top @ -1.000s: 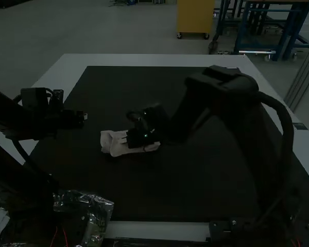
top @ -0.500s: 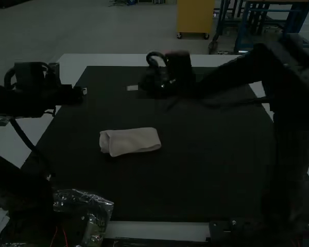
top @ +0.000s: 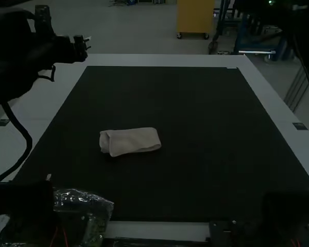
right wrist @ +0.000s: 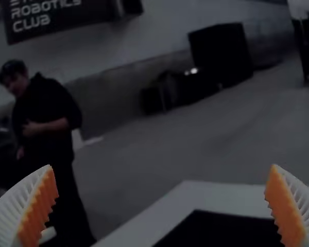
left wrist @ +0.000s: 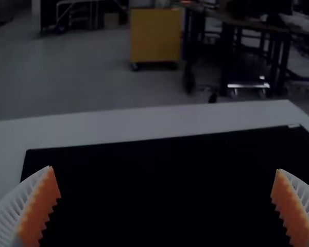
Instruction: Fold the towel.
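**Towel folded small, both grippers empty, looked done or nearly so**

Towel was left of centre in the high view, a bit below mid-height, flat on the black mat. Nobody had hold of it. My left gripper was wide, nothing between its fingers. My right gripper was just as wide and also empty. Left arm sat at upper left of the high view, well apart from the cloth.

Progress: main folding read as done. Cloth was a compact oblong, layered. Couldn't count layers. Left by my judgement: at most a small tidy of the left end, where a flap overlapped and the edges didn't quite line up. A nudge there would have risked opening the fold, so leaving it was a fair call.

Materials: towel was pale, matte, soft-looking, with rounded corners and slightly slanted long sides. Left end looked loose and curled, right end smoother. Mat was dark and even, on a pale table. Crinkled, shiny clear plastic lay at lower left. My pads were orange and toothed, backed by white ribs.
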You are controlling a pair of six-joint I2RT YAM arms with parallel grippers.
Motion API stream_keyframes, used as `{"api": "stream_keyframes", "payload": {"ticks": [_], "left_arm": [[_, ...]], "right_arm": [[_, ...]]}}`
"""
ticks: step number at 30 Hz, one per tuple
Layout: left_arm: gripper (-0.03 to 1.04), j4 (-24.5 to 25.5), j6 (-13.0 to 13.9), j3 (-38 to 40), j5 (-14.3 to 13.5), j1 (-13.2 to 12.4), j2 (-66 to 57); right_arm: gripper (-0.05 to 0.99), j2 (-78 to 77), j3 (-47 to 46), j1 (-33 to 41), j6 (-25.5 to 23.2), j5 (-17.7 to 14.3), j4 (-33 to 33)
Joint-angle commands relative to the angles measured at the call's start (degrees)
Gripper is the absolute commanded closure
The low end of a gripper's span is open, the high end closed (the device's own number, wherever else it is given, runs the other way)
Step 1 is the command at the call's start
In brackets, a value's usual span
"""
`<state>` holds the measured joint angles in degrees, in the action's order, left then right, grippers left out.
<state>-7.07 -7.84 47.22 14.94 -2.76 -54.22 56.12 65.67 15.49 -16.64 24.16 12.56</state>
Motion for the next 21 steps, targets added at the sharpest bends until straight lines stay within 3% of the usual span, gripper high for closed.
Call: {"api": "stream_keyframes", "payload": {"ticks": [1, 5, 9, 16, 19, 21], "left_arm": [[0.04, 1.18, -0.87, 1.03, -0.61, 0.92, 5.96], [0.04, 2.94, -1.04, -0.29, -0.61, 1.80, 14.58], [0.04, 3.12, -1.48, -2.13, -0.70, 1.89, 24.95], [0.04, 4.08, -1.30, -6.18, -6.41, 1.36, 44.90], [0.04, 6.37, 0.98, -8.37, -10.02, 0.92, 51.84], [0.04, 7.77, 2.03, -9.34, -10.46, 0.30, 54.57]], "right_arm": [[0.01, -9.54, -3.88, -6.17, 1.35, -0.17, 0.01], [0.01, -22.63, -9.07, -13.20, -1.20, 3.17, 0.10], [0.01, -35.29, -12.58, -16.98, -2.52, 3.52, -0.87], [0.01, -53.13, -14.52, -18.21, -1.73, -5.79, -6.58], [0.01, -56.38, -14.69, -19.18, 0.82, -7.73, -8.43], [0.01, -56.03, -14.08, -19.35, 2.58, -9.57, -10.01]]}}
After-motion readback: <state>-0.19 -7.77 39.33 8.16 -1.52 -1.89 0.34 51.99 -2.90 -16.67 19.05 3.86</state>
